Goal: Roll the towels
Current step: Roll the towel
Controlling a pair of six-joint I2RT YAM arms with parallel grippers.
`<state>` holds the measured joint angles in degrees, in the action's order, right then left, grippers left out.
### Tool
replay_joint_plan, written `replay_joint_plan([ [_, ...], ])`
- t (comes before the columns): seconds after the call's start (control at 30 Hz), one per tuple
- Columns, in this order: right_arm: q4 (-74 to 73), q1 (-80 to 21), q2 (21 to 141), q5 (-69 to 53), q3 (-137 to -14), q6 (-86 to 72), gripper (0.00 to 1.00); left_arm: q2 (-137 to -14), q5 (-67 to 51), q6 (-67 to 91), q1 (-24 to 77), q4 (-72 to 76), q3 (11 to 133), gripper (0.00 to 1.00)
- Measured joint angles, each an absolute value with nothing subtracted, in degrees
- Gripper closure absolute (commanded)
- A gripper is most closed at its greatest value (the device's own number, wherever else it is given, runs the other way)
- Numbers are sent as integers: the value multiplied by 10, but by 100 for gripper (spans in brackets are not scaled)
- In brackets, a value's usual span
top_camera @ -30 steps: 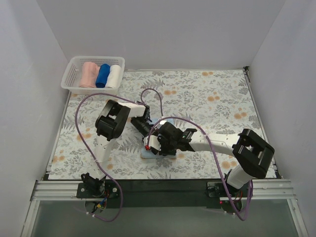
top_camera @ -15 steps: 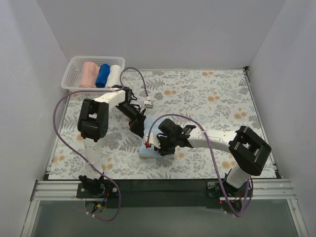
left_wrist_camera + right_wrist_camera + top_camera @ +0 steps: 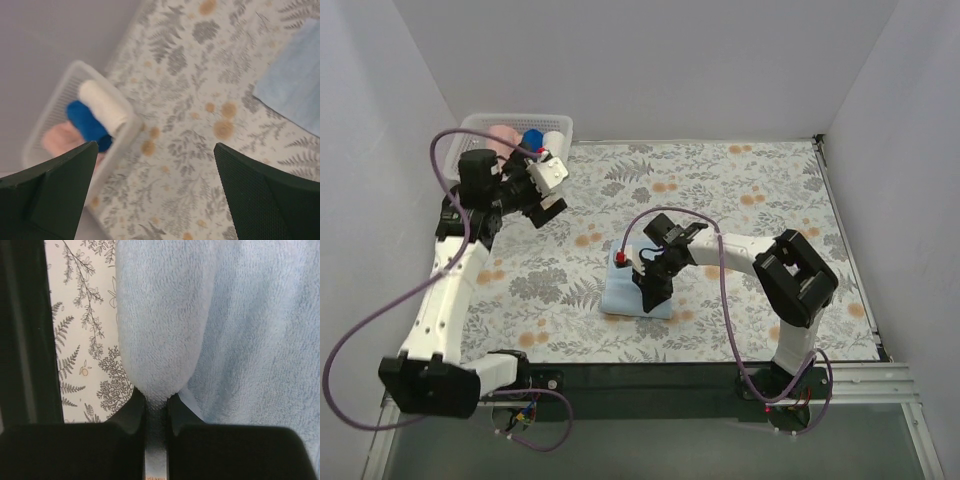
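My right hand (image 3: 156,404) is clenched on the sky-blue towel (image 3: 240,330). The two dark fingers pinch a soft, rounded fold of it, and the fold bulges up from between them like a fat loop. The terry is thick and nubbly, with a fine, even pile. Behind the fold, the rest of the cloth spreads out in gentle ridges.

From above, that towel (image 3: 625,295) is a roughly square pad lying flat on the desk (image 3: 740,200). It is well apart from the basket (image 3: 470,140), out toward the middle of the desk. The desk is covered with a smooth sheet printed with grey ferns and orange blossoms.

My left hand (image 3: 156,165) is released, its two matte black fingers standing wide with nothing between them. It hangs in the air just beside the near corner of the basket.

The basket is white plastic with slotted walls, and three rolls lie side by side in it. The salmon-pink towel (image 3: 57,140) is a fuzzy cylinder on the side farthest from the sky-blue towel. The royal-blue roll (image 3: 87,122) lies in the middle, touching it. The white roll (image 3: 102,105), smooth and tightly wound, is on the side nearest the sky-blue towel.
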<state>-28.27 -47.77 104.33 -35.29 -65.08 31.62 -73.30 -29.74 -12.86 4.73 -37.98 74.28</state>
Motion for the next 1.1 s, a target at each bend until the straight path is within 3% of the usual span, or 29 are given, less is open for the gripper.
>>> replay_joint_plan([
  [0.1, -313, -455, 1077, -406, -679, 316, 99, -632, -284, -125, 53, -330, 707, 2],
  [0.3, -383, -412, 1161, -516, -740, 318, 99, -583, -287, -195, 94, -354, 659, 2],
  [0.57, -475, -377, 1254, -623, -799, 322, 99, -521, -215, -241, 293, -410, 435, 2],
  [0.7, -520, -368, 1295, -660, -823, 322, 99, -532, -169, -226, 391, -369, 388, 11],
  [0.73, -530, -366, 1304, -667, -828, 322, 99, -541, -158, -224, 419, -355, 380, 19],
  [0.83, -557, -362, 1325, -686, -839, 322, 99, -583, -130, -218, 496, -315, 370, 28],
  [1.1, -590, -356, 1348, -698, -854, 323, 99, -677, -84, -212, 576, -213, 346, 30],
])
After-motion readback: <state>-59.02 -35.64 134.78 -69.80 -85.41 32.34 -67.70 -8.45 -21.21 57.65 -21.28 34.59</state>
